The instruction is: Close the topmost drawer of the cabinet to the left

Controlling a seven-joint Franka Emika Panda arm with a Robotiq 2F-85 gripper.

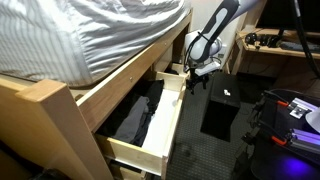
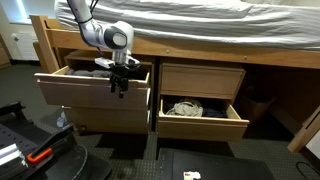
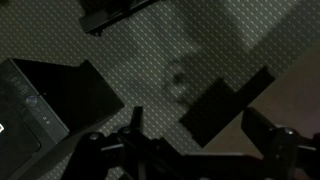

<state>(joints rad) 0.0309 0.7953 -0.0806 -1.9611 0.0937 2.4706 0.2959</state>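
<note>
Your gripper (image 2: 120, 84) hangs open wide and empty, fingers pointing down, just in front of the topmost drawer (image 2: 85, 92) near its 3 o'clock end, and that drawer stands well out of the cabinet (image 2: 220, 55) with dark cloth (image 1: 135, 115) inside.

The topmost drawer (image 2: 85, 92) is pale, smooth, matt wood, like the cabinet (image 2: 260, 55). Its dark contents (image 1: 135, 115) are soft cloth. The striped bedding (image 1: 90, 35) has a slight sheen. The floor (image 3: 150, 50) is rough, dark, textured carpet.
</note>
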